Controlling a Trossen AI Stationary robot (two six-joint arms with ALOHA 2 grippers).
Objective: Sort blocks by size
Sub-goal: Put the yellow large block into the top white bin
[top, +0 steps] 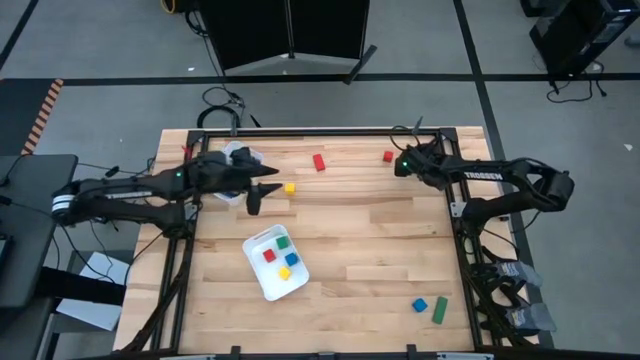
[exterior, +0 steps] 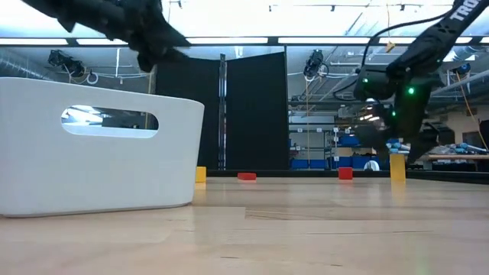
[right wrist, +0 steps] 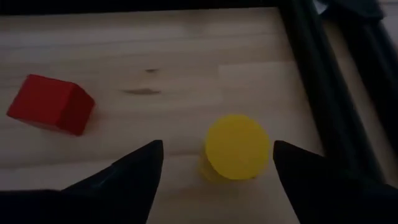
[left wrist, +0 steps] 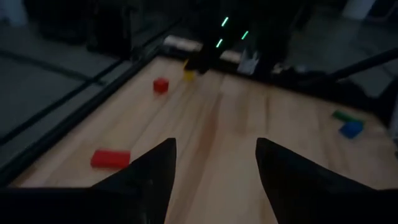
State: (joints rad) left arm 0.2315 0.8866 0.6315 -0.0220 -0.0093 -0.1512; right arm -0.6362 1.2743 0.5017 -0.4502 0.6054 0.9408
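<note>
Hovering right pincer, fingers apart above yellow block, red block beside

Overhead, table-level and two wrist cameras, table shared.

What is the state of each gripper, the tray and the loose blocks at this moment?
left gripper: open, empty, above the table.
right gripper: open, fingers either side of the yellow piece.
yellow piece: standing upright, not gripped.
white tray: holds four small cubes.
red bar: lying loose on the table.
green bar: lying loose on the table.
</note>
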